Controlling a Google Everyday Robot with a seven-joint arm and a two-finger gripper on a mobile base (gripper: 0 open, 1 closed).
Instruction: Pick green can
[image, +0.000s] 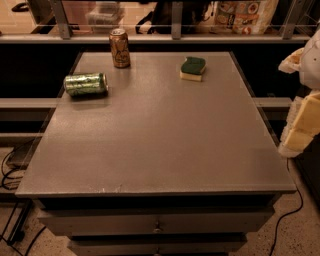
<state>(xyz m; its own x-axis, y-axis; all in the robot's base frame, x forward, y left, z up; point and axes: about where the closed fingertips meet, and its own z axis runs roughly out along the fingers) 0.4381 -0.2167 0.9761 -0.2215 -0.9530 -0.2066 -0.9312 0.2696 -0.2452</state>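
Observation:
The green can (86, 84) lies on its side near the left edge of the grey table top (155, 140), towards the back. It is shiny green with pale mottled markings, and its silver end faces right. My gripper (304, 122) shows as white and pale yellow parts at the right edge of the view, beside the table's right side. It is far from the can and touches nothing on the table.
A brown-gold can (119, 48) stands upright at the back left, just behind the green can. A yellow sponge with a green top (193, 68) lies at the back right. A railing (175, 36) runs behind the table. Drawers (157, 227) are below the front edge.

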